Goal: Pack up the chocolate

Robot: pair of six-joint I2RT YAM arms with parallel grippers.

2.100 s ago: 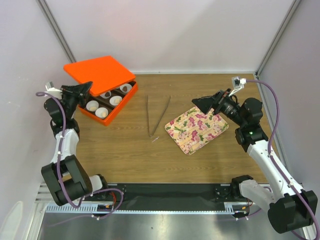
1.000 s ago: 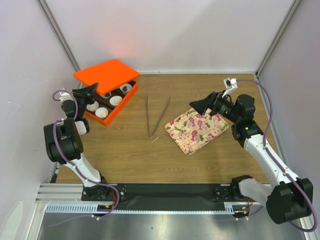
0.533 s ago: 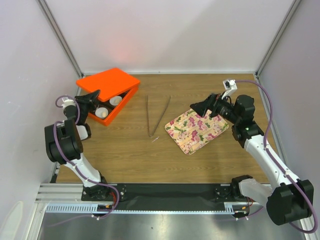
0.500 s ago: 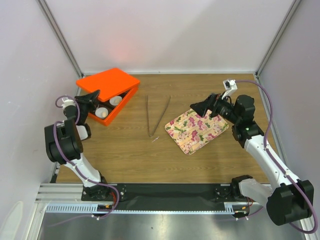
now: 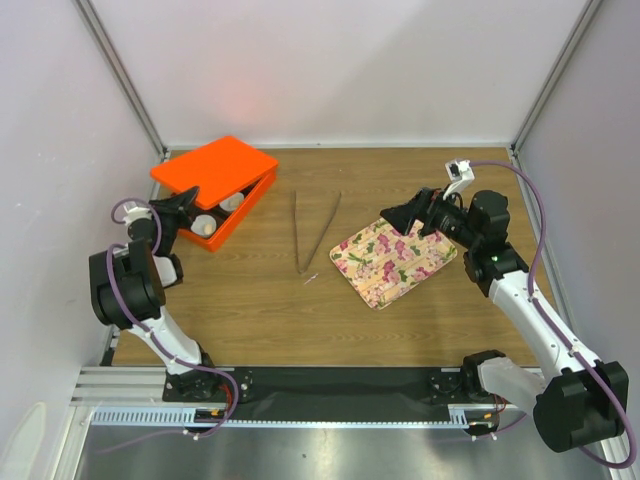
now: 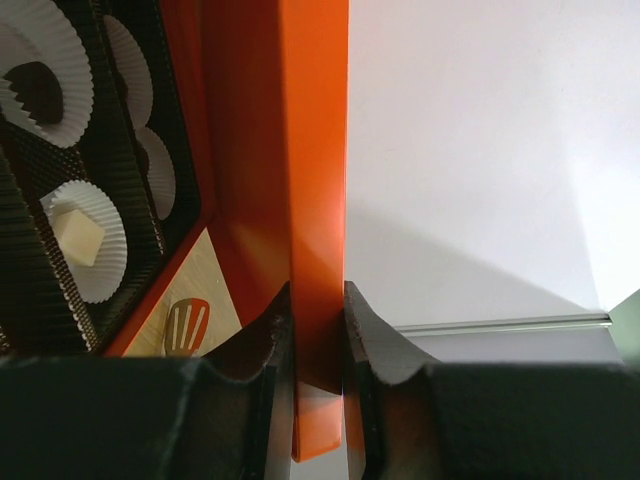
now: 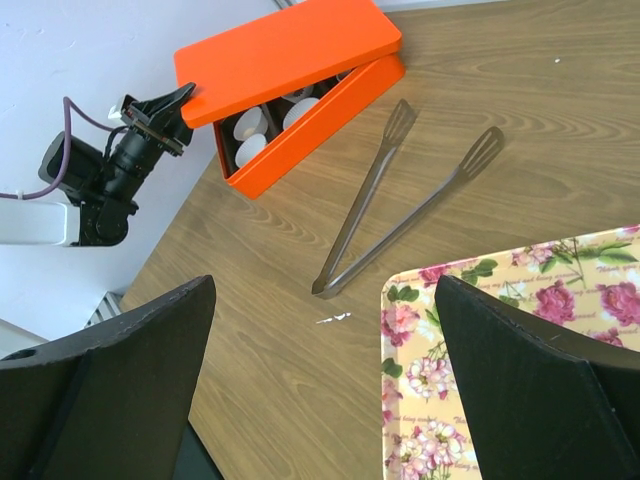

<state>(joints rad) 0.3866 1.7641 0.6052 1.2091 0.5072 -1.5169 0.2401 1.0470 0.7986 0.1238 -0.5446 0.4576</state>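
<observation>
The orange box (image 5: 236, 213) stands at the back left, its orange lid (image 5: 214, 167) lying slanted over most of it. My left gripper (image 5: 186, 199) is shut on the lid's near-left edge; in the left wrist view the lid edge (image 6: 318, 180) sits pinched between my jaws (image 6: 318, 300). Inside the box, a dark brown chocolate (image 6: 36, 86) rests in a white paper cup, and another cup holds a pale cube (image 6: 78, 236). My right gripper (image 5: 401, 217) is open and empty, above the far edge of the flowered tray (image 5: 395, 258).
Metal tongs (image 5: 314, 232) lie on the wooden table between box and tray; they also show in the right wrist view (image 7: 400, 200), with the tray (image 7: 520, 350) and the lid (image 7: 290, 55). No chocolate shows on the tray.
The lid has come down and forward over the box, now covering most of the cups. My left gripper moved down and slightly right with it. The right arm shifted slightly, then held still.
</observation>
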